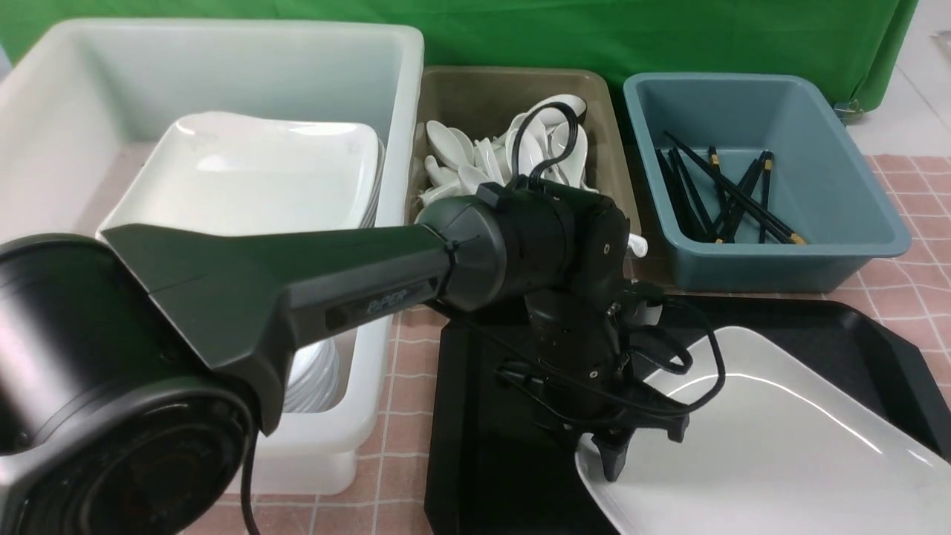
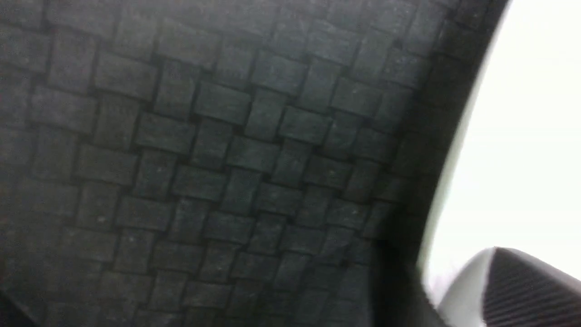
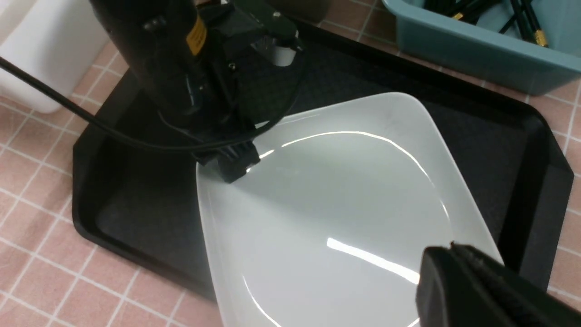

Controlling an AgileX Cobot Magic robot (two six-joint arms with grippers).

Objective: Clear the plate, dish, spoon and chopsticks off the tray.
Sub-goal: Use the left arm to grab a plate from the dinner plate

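The large white plate (image 1: 765, 446) (image 3: 327, 204) lies on the black tray (image 1: 483, 446) (image 3: 131, 204), toward its right side. My left gripper (image 1: 613, 462) (image 3: 229, 169) points down at the plate's left rim. In the left wrist view one ribbed finger (image 2: 522, 286) sits over the plate (image 2: 535, 136) beside the textured tray (image 2: 204, 159); the other finger is hidden, so its grip is unclear. My right gripper (image 3: 451, 249) is shut and empty, hovering above the plate's near right part. No dish or spoon is in view on the tray.
A white bin (image 1: 67, 111) at the back left holds stacked white plates (image 1: 260, 171). An olive bin (image 1: 461, 96) holds plain white spoons (image 1: 483, 160). A blue bin (image 1: 832, 186) holds several black chopsticks (image 1: 728, 197). A pink checked cloth (image 1: 405, 371) covers the table.
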